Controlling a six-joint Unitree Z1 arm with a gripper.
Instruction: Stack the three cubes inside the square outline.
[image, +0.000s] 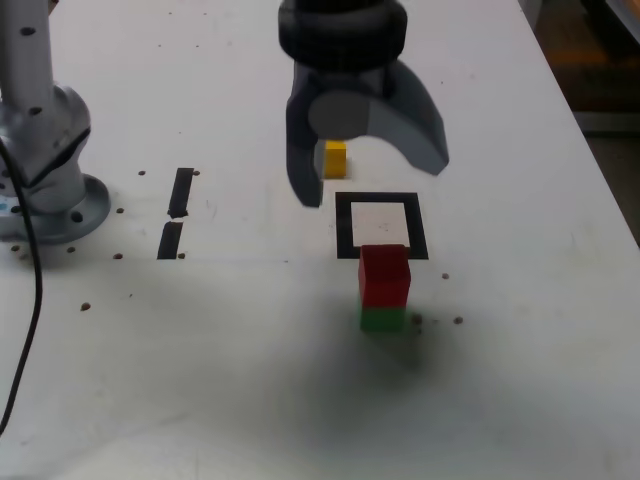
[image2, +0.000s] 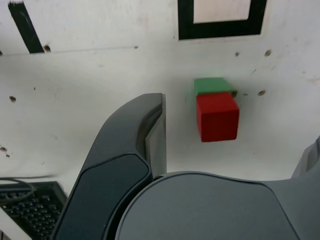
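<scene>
A red cube (image: 384, 273) sits on top of a green cube (image: 383, 320), just in front of the square outline (image: 345, 225) and outside it. The outline's white middle is bare. A yellow cube (image: 335, 158) stands alone behind the outline, partly hidden by a finger. My gripper (image: 372, 180) hangs open above the red and green cubes with nothing between its fingers. In the wrist view the red cube (image2: 217, 117) covers most of the green cube (image2: 210, 85), both a short way from the outline (image2: 220, 31), and one dark finger (image2: 150, 130) stands beside them.
The arm's grey base (image: 45, 150) stands at the exterior view's left, with a black cable (image: 35, 300) trailing from it. Two short black bars (image: 182, 190) lie between the base and the outline. A keyboard corner (image2: 30, 210) shows in the wrist view. The table's edge (image: 600, 170) runs along the exterior view's right.
</scene>
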